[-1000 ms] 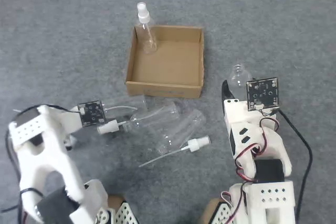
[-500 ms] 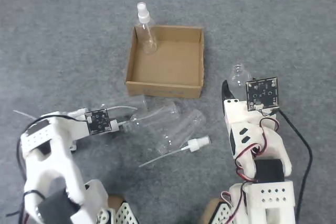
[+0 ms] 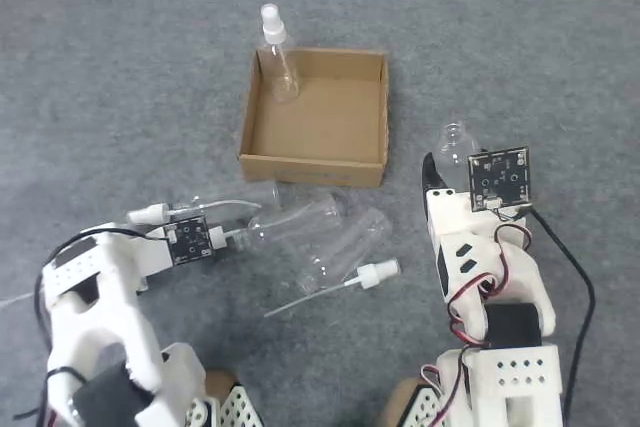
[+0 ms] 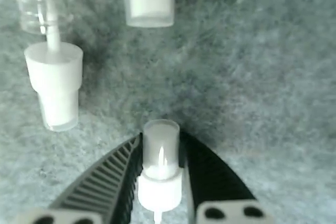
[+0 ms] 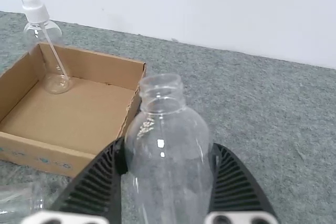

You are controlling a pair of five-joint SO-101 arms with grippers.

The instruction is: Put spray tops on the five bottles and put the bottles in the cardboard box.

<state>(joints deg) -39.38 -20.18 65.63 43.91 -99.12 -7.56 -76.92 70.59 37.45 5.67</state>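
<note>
Two grasps: left end effector is clenched on a spray top; right end effector grips an upright uncapped bottle. Beyond it, the cardboard box holds one capped bottle.

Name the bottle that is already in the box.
The upright bottle in the box's far left corner, spray top on. The rest are outside: one in the right gripper, three lying on the carpet.
</note>
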